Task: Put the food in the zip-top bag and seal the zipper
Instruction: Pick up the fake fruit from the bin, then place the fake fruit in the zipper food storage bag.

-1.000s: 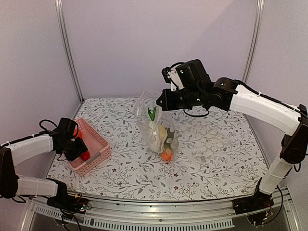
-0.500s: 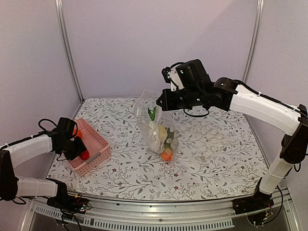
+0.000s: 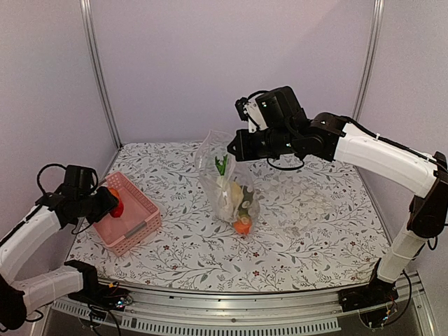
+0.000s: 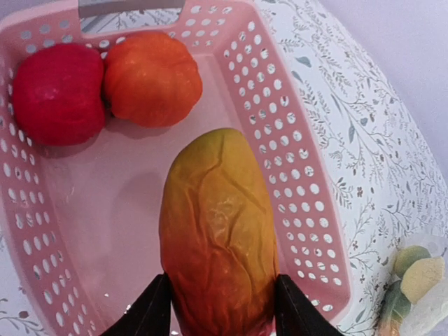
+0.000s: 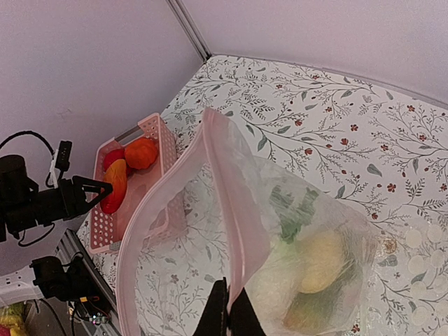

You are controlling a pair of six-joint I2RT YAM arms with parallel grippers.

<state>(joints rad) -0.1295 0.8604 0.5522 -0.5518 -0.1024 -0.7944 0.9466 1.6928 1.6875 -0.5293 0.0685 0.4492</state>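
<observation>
Top external view showed the zip-top bag (image 3: 227, 178) held upright near the middle of the table, with its loaded bottom apparently resting on the surface. Inside it lay a white radish (image 3: 222, 183) with green leaves, some yellow and green pieces, and an orange piece (image 3: 242, 225) at the bottom. The right gripper (image 3: 234, 149) was pinched tight on the zipper (image 5: 224, 203), and the bag mouth gaped open beside it.

Well to the left, the left gripper (image 4: 217, 311) grasped a mango toy (image 4: 217, 238) by its lower end, just above the pink basket (image 3: 143, 203). A red apple (image 4: 57, 94) and an orange round fruit (image 4: 152, 78) lay touching each other in a far corner of that basket.

The table (image 3: 315, 231) carried a white cloth printed with grey leafy vines and small red flowers. Pale lilac walls (image 3: 210, 63) enclosed it, with metal posts (image 3: 98, 77) in the back corners and a rail (image 3: 245, 308) along the near edge.
</observation>
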